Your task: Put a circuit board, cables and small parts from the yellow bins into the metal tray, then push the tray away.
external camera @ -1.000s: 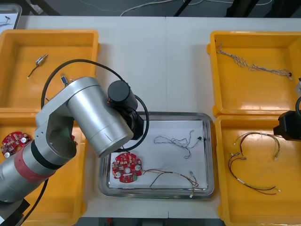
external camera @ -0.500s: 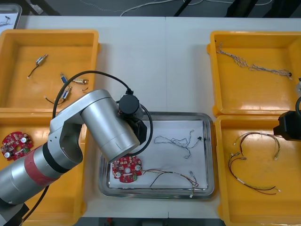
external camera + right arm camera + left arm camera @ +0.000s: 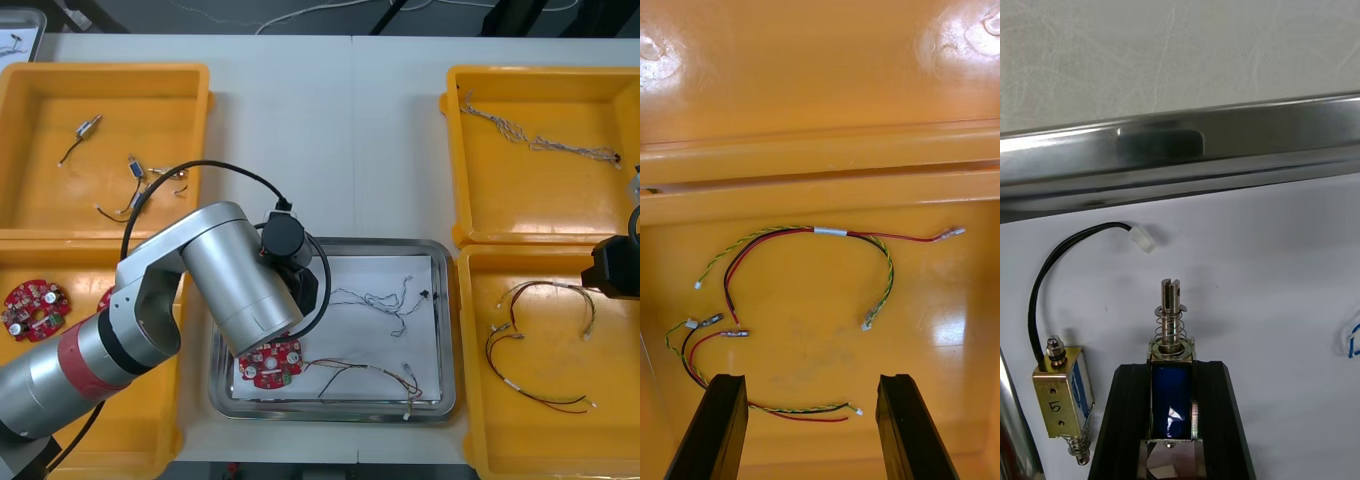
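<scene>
Black left gripper (image 3: 1171, 367) clamps a small metal part (image 3: 1169, 397) over the metal tray (image 3: 1225, 142).

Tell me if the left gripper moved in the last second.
Yes. The left gripper, shut on a small metal part, has swung right, farther over the metal tray.

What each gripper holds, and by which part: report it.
Left gripper clamps a small metal part by its blue body, spring end free. Right gripper, open, holds nothing.
</scene>
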Robot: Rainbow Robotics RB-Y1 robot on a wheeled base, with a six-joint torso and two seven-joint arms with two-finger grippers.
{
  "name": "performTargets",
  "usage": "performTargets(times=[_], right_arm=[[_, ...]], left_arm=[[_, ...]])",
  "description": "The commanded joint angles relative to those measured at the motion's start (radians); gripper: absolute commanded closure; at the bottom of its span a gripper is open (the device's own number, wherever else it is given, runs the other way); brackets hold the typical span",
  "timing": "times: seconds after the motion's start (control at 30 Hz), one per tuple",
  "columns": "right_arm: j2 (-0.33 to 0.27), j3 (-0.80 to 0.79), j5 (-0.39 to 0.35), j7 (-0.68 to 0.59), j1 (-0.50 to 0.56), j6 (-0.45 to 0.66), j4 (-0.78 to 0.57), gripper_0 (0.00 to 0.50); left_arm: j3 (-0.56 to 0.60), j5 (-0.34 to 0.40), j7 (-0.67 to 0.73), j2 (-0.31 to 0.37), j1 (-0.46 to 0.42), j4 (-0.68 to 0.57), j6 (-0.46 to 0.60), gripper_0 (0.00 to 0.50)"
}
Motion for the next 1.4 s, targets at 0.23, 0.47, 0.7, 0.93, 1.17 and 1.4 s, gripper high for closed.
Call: performTargets(times=[0.23,0.47,0.7,0.93,1.17,1.4], right_arm=[[-0.038,-0.034,0.004,0.059,0.012,-0.005,-0.008,0.0],[-0.038,-0.034,0.004,0.059,0.012,-0.005,-0.008,0.0],[-0.038,-0.034,0.004,0.059,0.012,-0.005,-0.008,0.0],[-0.038,-0.034,0.004,0.059,0.012,-0.005,-0.008,0.0],[-0.038,-0.034,0.004,0.059,0.012,-0.005,-0.008,0.0],[-0.038,-0.034,0.004,0.059,0.012,-0.005,-0.008,0.0]], left_arm=[[-0.022,-0.014,0.072,-0.033,0.014,0.013,-0.031,0.412],[-0.022,-0.026,0.078,-0.038,0.014,0.012,-0.035,0.134],[-0.014,-0.034,0.078,-0.038,0.008,-0.017,-0.054,0.035],[-0.002,-0.029,0.079,-0.036,0.003,-0.05,-0.032,0.039],[-0.002,-0.03,0.084,-0.033,0.005,-0.05,-0.029,0.039],[-0.002,-0.034,0.089,-0.03,0.005,-0.05,-0.022,0.041]])
